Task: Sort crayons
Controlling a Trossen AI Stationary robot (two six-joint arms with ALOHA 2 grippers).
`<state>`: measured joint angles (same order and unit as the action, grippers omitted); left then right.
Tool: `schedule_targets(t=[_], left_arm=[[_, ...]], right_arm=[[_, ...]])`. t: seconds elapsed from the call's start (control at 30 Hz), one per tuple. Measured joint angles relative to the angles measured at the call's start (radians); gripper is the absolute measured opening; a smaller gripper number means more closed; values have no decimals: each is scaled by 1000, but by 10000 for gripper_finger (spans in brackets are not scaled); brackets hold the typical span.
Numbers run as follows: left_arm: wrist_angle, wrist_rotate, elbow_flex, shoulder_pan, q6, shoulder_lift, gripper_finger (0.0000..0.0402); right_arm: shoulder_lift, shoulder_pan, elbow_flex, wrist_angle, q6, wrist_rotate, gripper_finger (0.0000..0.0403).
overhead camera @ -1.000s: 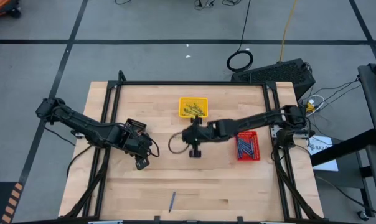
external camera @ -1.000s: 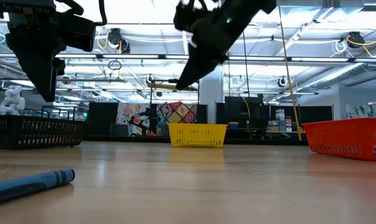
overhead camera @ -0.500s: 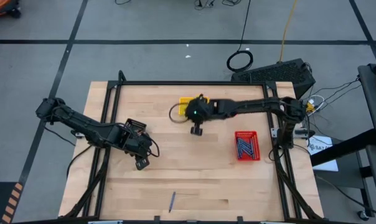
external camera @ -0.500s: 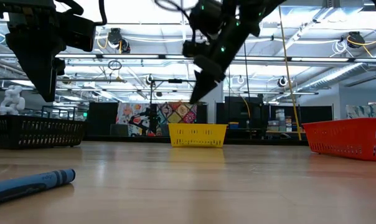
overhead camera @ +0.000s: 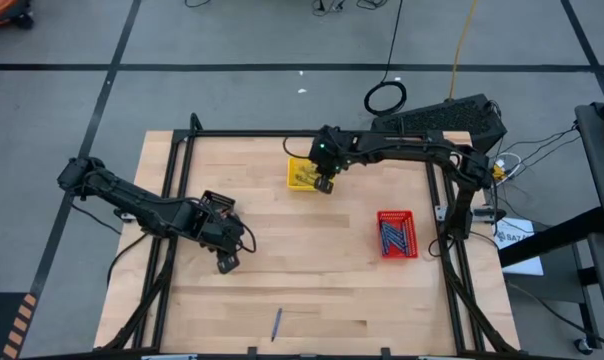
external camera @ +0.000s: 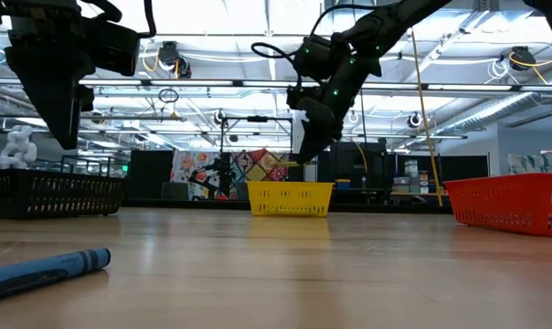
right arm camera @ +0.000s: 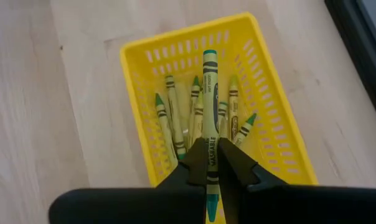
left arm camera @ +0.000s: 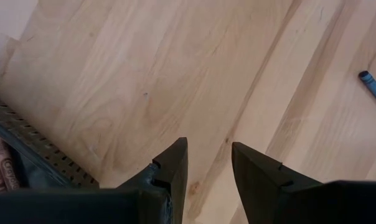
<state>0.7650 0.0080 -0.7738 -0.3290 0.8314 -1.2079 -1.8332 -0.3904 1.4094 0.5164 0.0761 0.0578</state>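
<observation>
Gripping paper-wrapped green crayon (right arm camera: 209, 93) | right gripper (right arm camera: 211, 163) | above perforated yellow tray (right arm camera: 284, 124)

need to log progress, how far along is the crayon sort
Mostly done, it seems. The red tray holds blue crayons and the yellow tray holds several green-yellow ones. In hand: the right gripper, over the yellow tray, is shut on one more green-yellow crayon, not yet dropped. Left: one blue crayon lies loose near the table's front edge. The left gripper hangs open over the table.
</observation>
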Motion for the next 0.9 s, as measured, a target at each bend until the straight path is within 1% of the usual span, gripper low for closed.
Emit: schedule_targets(t=[0.3, 0.67, 0.77, 0.9], left_arm=[[0, 10, 0, 0, -1, 0, 128], [0, 11, 0, 0, -8, 0, 128], [0, 11, 0, 0, -8, 0, 128], [0, 11, 0, 0, -9, 0, 128]], right_arm=[[0, -20, 0, 20, 16, 0, 2], [-2, -19, 0, 27, 23, -2, 34], [-20, -19, 0, 18, 21, -1, 43], [-83, -21, 0, 6, 19, -4, 57]])
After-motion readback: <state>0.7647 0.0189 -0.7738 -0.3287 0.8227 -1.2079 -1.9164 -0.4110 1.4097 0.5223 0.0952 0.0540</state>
